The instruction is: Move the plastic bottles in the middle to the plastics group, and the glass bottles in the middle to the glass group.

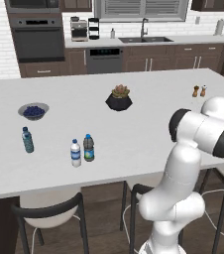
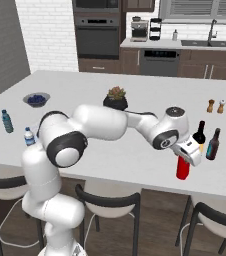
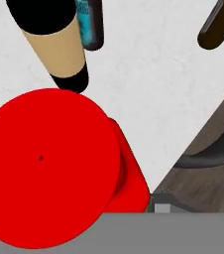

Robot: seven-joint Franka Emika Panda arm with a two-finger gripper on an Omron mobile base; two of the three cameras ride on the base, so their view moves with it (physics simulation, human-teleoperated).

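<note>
Red-capped bottle sits beside the glass group under the hand, whose grip I cannot tell.

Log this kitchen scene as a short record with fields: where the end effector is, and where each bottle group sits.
end effector: directly over the red-capped bottle; grip cannot be told
red-capped bottle: upright near the counter's front edge, beside the brown bottle and the teal-blue glass bottle
on the left: grey-clear bottle, next to the white water bottle
far left: teal-tinted bottle
other items: blueberry bowl, potted plant, shakers
</note>
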